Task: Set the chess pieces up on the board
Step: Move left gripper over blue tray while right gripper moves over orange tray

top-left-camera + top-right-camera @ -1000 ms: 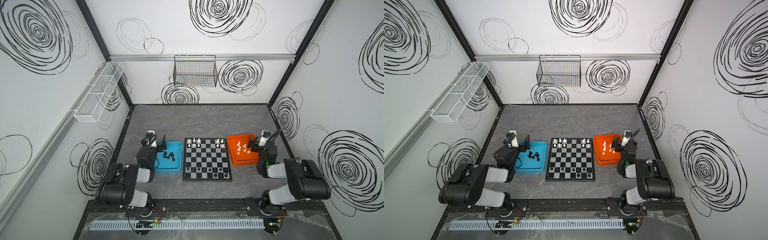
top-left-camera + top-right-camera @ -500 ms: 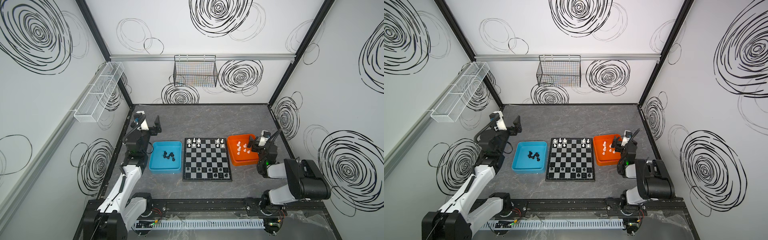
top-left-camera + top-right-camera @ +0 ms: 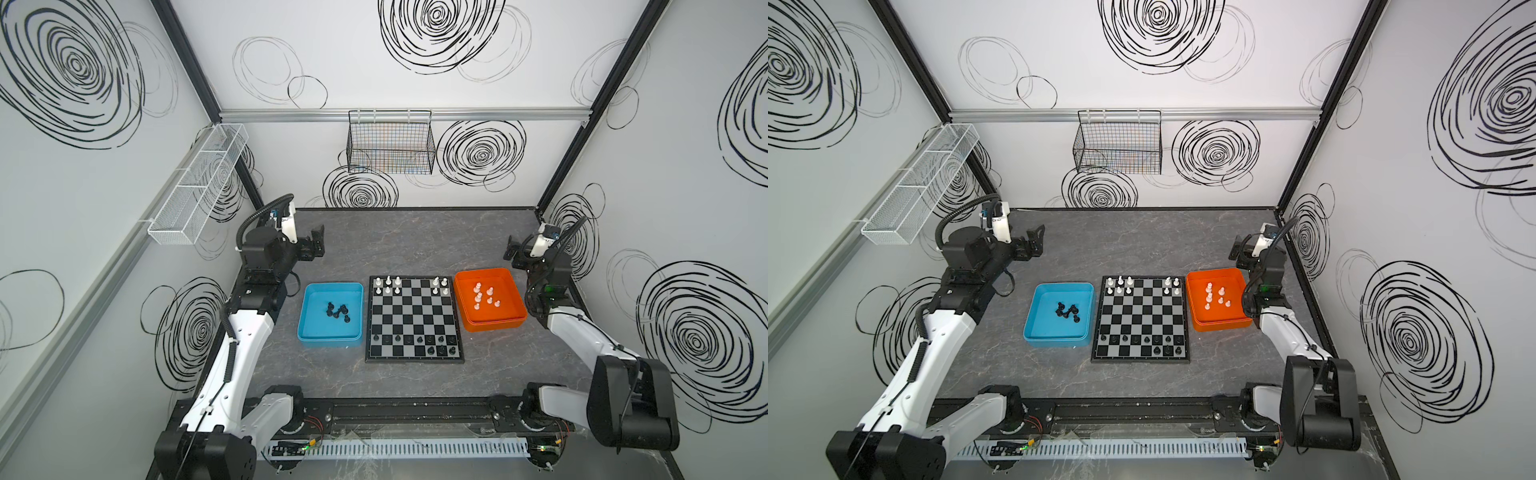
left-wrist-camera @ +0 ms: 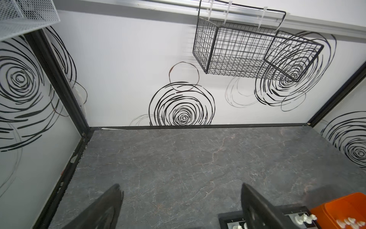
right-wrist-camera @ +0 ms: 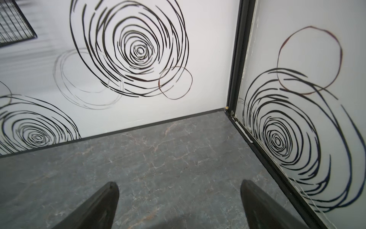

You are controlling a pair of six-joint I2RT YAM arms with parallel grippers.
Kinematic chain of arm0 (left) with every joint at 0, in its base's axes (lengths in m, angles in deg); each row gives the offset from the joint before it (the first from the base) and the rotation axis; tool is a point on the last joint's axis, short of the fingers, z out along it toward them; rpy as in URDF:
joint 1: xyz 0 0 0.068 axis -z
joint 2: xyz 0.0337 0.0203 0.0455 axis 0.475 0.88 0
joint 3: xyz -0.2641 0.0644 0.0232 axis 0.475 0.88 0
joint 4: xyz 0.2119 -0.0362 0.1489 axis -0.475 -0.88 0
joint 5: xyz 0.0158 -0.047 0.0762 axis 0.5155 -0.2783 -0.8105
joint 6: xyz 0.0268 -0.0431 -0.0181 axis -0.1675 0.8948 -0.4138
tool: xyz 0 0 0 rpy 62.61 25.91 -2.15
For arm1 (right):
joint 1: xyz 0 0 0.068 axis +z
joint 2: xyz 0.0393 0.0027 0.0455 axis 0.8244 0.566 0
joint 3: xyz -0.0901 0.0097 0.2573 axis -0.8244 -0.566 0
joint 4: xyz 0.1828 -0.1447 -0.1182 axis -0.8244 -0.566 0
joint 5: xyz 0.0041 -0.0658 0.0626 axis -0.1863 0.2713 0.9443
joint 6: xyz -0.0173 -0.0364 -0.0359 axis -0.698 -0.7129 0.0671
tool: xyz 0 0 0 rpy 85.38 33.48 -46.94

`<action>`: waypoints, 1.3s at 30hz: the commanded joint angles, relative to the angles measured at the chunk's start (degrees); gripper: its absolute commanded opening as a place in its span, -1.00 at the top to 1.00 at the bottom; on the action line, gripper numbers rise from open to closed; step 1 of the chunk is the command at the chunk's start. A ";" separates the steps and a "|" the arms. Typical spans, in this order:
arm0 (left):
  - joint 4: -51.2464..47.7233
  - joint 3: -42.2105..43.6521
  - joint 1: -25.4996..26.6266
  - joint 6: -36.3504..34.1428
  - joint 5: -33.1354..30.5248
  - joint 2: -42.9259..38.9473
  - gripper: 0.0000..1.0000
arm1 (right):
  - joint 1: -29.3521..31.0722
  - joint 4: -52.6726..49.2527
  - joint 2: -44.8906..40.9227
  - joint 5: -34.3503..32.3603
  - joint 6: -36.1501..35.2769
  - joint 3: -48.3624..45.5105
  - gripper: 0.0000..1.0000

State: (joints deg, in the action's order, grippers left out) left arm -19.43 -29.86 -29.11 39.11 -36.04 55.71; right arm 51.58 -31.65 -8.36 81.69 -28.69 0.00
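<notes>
The board lies mid-table, seen in both top views. White chess pieces stand on its two far rows and black ones on its two near rows. More black pieces lie in the blue tray. More white pieces lie in the orange tray. My left gripper hangs open and empty over bare table beyond the blue tray. My right gripper is open and empty, beyond the orange tray's far right corner.
A black wire basket hangs on the back wall and a white mesh shelf on the left wall. The right gripper is close to the right wall and the back corner post. The left wrist view catches the board's corner.
My left arm has lifted off the blue tray and risen almost straight up. My right gripper has mainly risen from the orange tray's edge. Both stayed open.
</notes>
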 commanded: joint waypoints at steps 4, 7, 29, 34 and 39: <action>-6.04 -4.62 0.31 2.96 -1.12 3.72 -0.92 | 0.97 -11.72 -5.92 9.36 5.97 0.55 -1.00; -8.39 -5.54 0.32 3.03 -3.35 4.62 -0.92 | 2.80 -17.65 -6.68 8.00 7.23 4.45 -1.00; 4.26 0.08 7.35 1.49 -3.25 15.83 -0.92 | 7.98 -42.55 11.47 5.39 -1.19 18.71 -0.58; 8.84 5.79 7.26 0.46 -6.66 14.55 -0.92 | 8.76 -43.25 14.86 6.64 -1.42 19.71 -0.46; 10.15 7.29 7.52 0.10 -7.89 15.69 -0.92 | 9.65 -44.39 18.31 7.52 -1.44 21.21 -0.43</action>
State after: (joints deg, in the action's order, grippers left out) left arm -14.58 -22.69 -21.97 40.38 -42.16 71.58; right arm 60.61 -74.07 8.84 88.53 -29.32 19.23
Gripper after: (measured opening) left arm 0.959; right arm 0.718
